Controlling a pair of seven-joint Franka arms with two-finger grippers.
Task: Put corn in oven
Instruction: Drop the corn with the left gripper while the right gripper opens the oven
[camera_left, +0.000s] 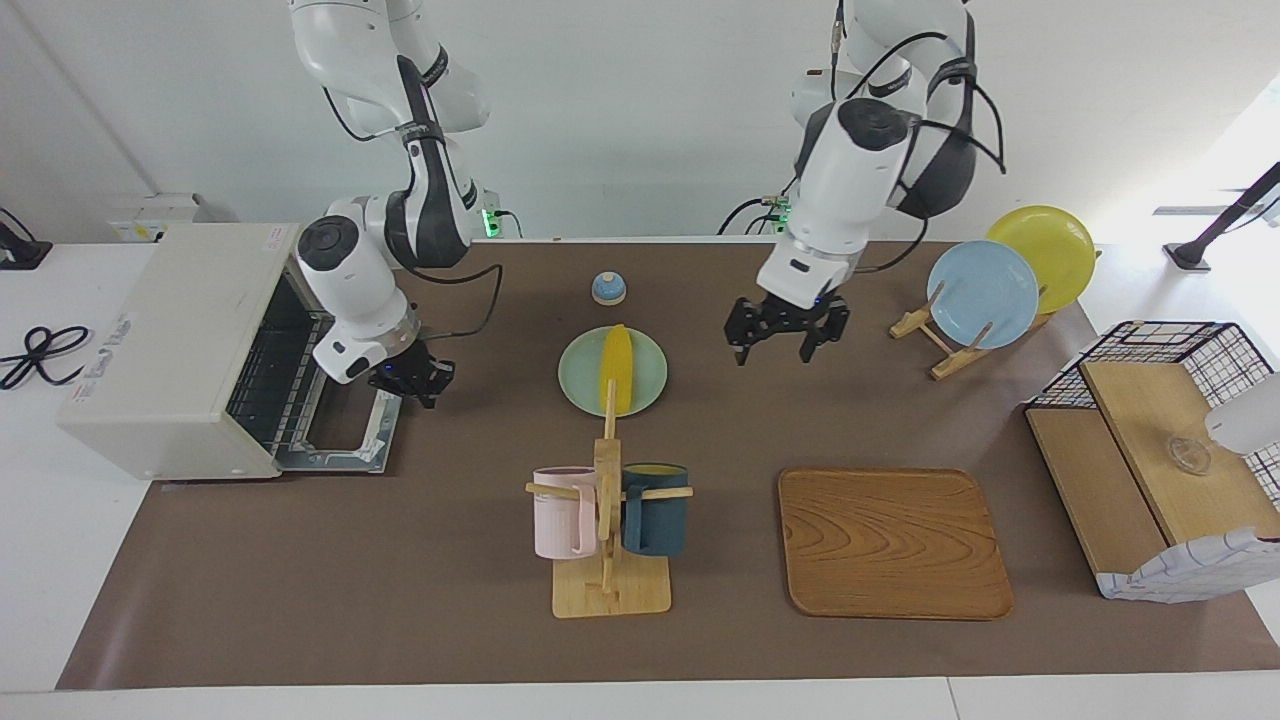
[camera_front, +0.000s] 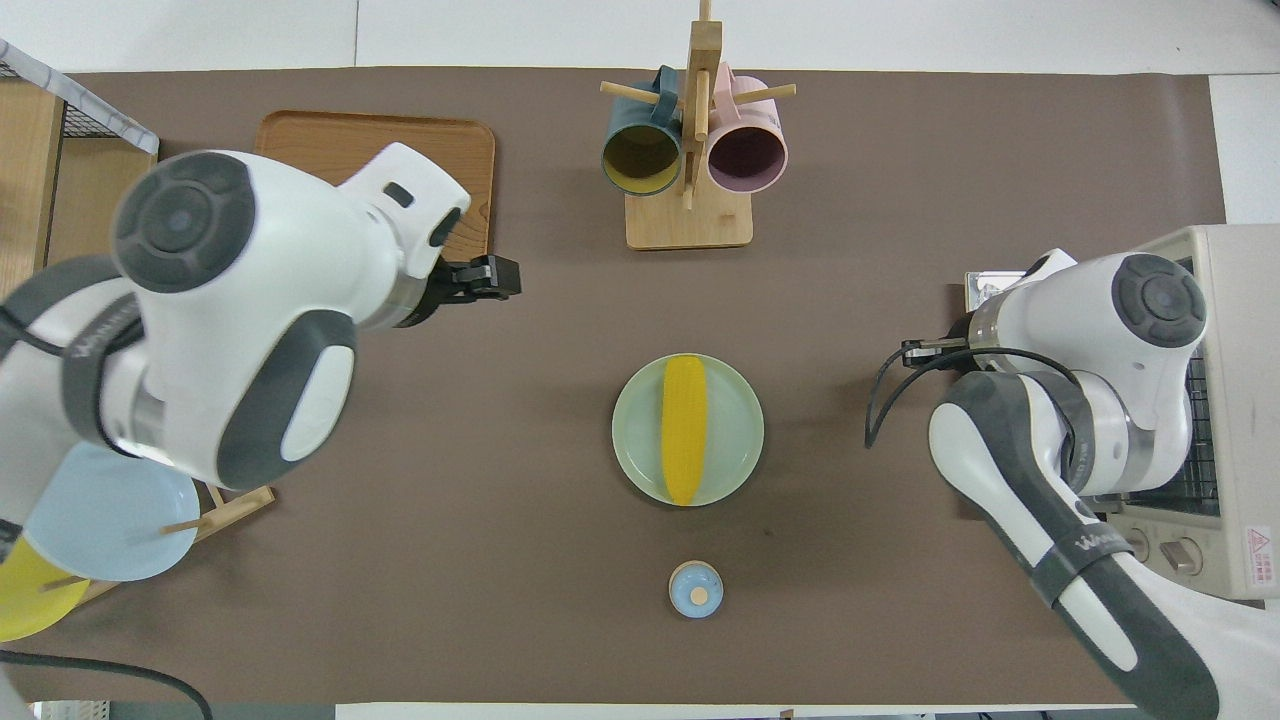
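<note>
Facing the robots shows the left tool (camera_left: 772, 345) spread, right tool (camera_left: 415, 385) unclear.

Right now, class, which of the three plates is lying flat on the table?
The pale green plate under the corn lies flat. The blue plate and yellow plate stand on edge in a wooden rack.

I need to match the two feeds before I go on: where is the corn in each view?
Facing view: the corn lies on the pale green plate, centre, nearer to the robots than the mug rack.
Overhead view: the corn lies on the same plate, centre.
Shared landmark: the mug rack.
</note>
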